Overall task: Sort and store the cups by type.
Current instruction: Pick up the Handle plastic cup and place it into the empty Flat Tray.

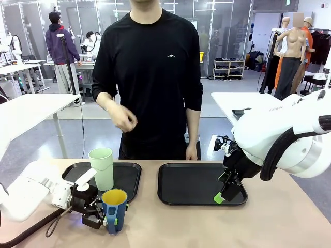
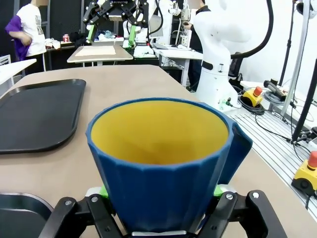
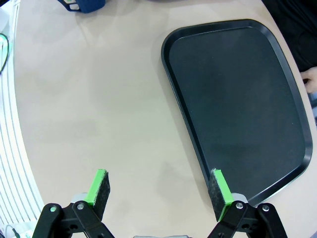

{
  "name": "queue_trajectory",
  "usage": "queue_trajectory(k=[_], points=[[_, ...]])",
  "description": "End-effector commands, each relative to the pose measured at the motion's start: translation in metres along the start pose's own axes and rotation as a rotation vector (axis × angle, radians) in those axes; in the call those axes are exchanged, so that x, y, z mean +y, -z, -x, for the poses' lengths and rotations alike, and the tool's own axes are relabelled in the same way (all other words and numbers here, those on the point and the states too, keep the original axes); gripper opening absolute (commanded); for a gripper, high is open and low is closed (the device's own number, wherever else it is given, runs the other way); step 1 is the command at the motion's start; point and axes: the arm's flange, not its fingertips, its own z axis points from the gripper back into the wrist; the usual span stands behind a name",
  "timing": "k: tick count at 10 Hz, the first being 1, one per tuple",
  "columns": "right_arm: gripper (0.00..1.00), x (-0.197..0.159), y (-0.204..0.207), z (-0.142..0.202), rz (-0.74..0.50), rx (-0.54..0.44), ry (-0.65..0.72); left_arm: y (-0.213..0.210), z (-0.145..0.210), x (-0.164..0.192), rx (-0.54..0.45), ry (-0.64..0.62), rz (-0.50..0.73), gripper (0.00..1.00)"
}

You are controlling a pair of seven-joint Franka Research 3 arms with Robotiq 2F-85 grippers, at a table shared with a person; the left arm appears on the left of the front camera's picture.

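A bright workshop with a grey floor (image 1: 227, 101), glass partitions (image 1: 217, 26), white tables (image 1: 31, 111) either side and a shoe rack (image 1: 229, 68) far back

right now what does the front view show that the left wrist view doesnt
Front only: the tumbler standing on the left tray, the person's hand raised, and the right tool open over the right tray.
Left wrist only: the mug's yellow inside up close, with green pads against its sides.
Both: the left tool shut on the mug.

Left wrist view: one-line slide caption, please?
Left gripper shut on the blue mug, yellow inside, black tray beyond.
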Motion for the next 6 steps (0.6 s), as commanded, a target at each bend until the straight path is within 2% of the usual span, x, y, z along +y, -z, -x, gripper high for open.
queue_trajectory(k=[1, 4, 5, 6], points=[[1.00, 0.002, 0.002, 0.000, 0.016, 0.010, 0.018, 0.000, 0.001, 0.000, -0.005, 0.000, -0.007, 0.35], [1.00, 0.002, 0.002, 0.000, 0.016, 0.010, 0.018, 0.000, 0.001, 0.000, -0.005, 0.000, -0.007, 0.35], [1.00, 0.002, 0.002, 0.000, 0.016, 0.010, 0.018, 0.000, 0.000, 0.000, 0.000, -0.002, 0.000, 0.73], [1.00, 0.002, 0.002, 0.000, 0.016, 0.010, 0.018, 0.016, -0.003, 0.000, -0.014, 0.010, -0.009, 0.72]])
